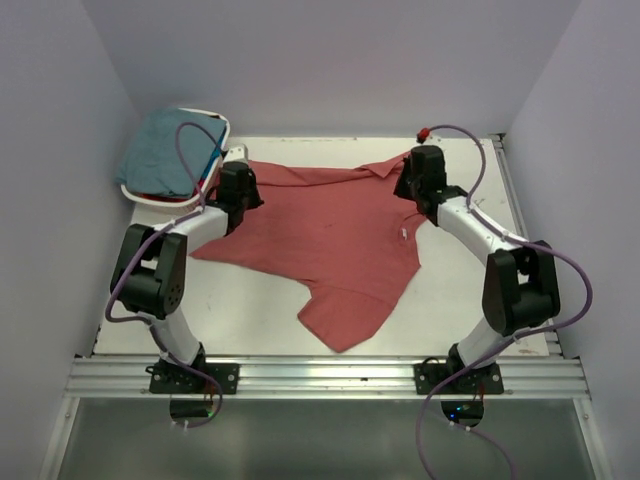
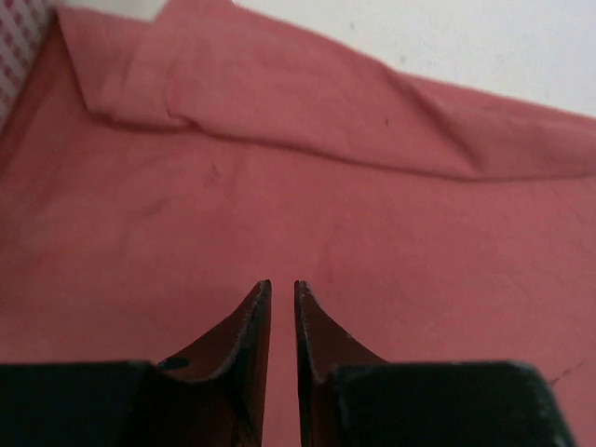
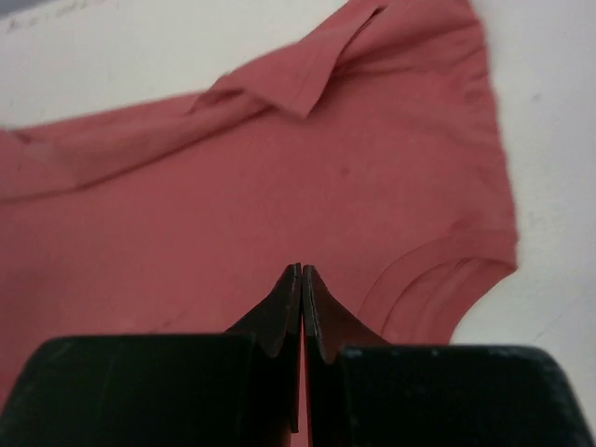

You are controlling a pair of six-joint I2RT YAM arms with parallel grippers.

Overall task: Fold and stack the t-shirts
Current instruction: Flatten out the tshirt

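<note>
A: Near edge first. Red shirt lies open on the surface, skewed, one corner pointing at the near edge. Not yet folded. Risk?

B: The skew. A fold taken from this lay probably comes out crooked, and that corner could trail out of the stack.

A: Left end effector?

B: Over the shirt's left part, fingers a narrow slit apart, nothing between them. The slit looks thin but can admit a layer of cloth. A pinch may slide off or nip only a wrinkle.

A: Right end effector?

B: Fingers together, empty as far as I can tell, above the cloth between collar and sleeve. Pressed down like that, it would shove and bunch the cloth, not lift it.

A: Uneven grips?

B: One side lifts, the other drags, and the shirt twists.

A: Far left?

B: Basket, teal shirt heaped in it. It is touching or just beside the red shirt's edge; cannot tell which. The left end effector is near it. A swing could catch the rim, or the cable looping over it could snag.
</note>
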